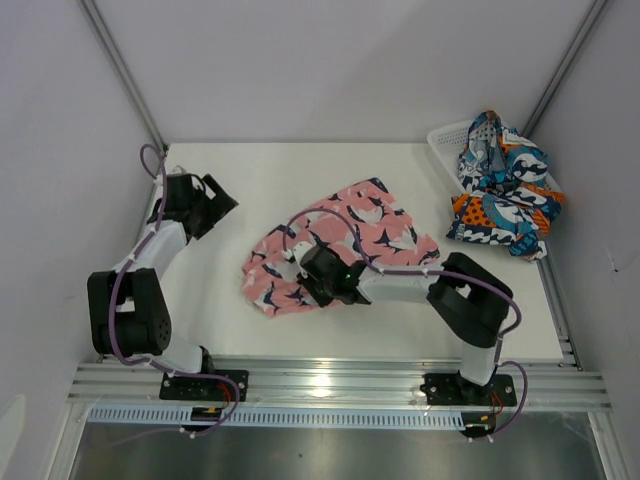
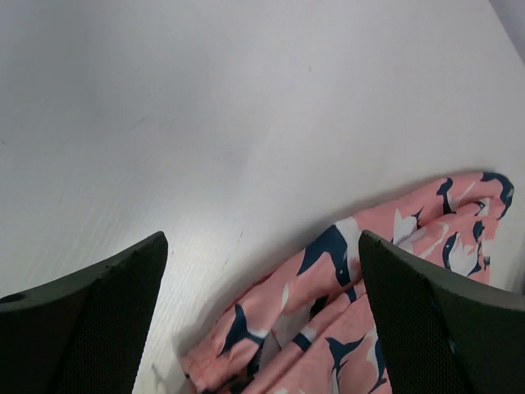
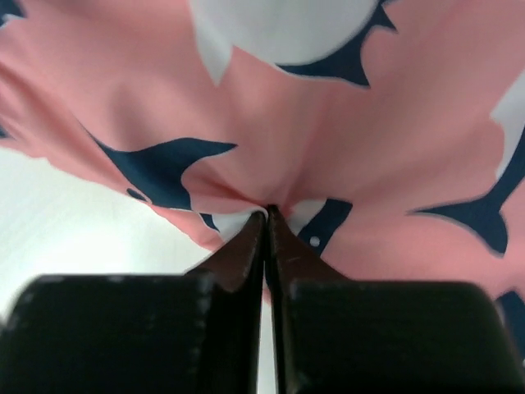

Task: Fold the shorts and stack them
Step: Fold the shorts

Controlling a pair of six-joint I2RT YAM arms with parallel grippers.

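The pink shorts (image 1: 345,232) with navy-and-white shapes lie crumpled at the table's middle. My right gripper (image 1: 312,272) is over their near part and is shut on a pinch of the pink fabric (image 3: 271,193). My left gripper (image 1: 215,210) is open and empty at the far left, apart from the pink shorts, whose edge (image 2: 344,320) shows between its fingers (image 2: 82,320). The blue, teal, orange and white shorts (image 1: 505,190) lie bunched at the far right, partly in the basket.
A white mesh basket (image 1: 447,140) stands at the back right corner under the patterned shorts. White walls close the table on three sides. An aluminium rail (image 1: 340,385) runs along the near edge by the arm bases.
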